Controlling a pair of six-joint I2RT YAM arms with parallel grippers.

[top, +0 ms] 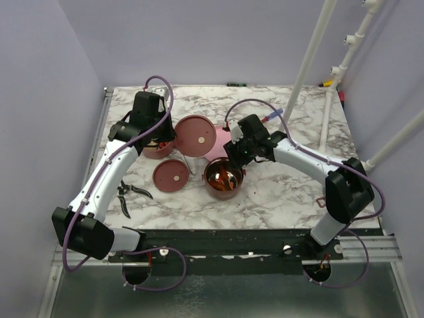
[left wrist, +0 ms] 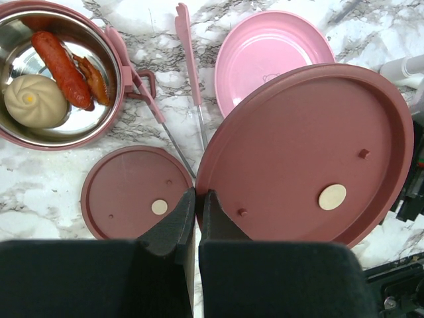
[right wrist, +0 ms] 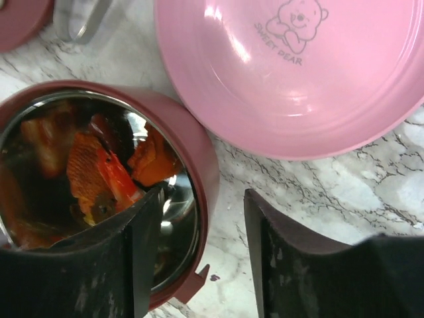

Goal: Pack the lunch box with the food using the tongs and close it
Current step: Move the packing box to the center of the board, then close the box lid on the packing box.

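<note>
Closing step, I judge: food sits in lunch box tier, at 6 o'clock of plate seen from above; right pincer half wide astride its wall; left pincer clamped on disc lid rim; next, lid wants lowering level onto a tier.

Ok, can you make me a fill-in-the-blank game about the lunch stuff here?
1. The left hand pinches the edge of a big maroon ____.
2. The pink plate has a little ____ drawn on it.
3. The pale round bun sits in a bowl beside a red ____.
4. The pink tongs lie on the ____.
Missing words: lid, bear, sausage, table.
</note>
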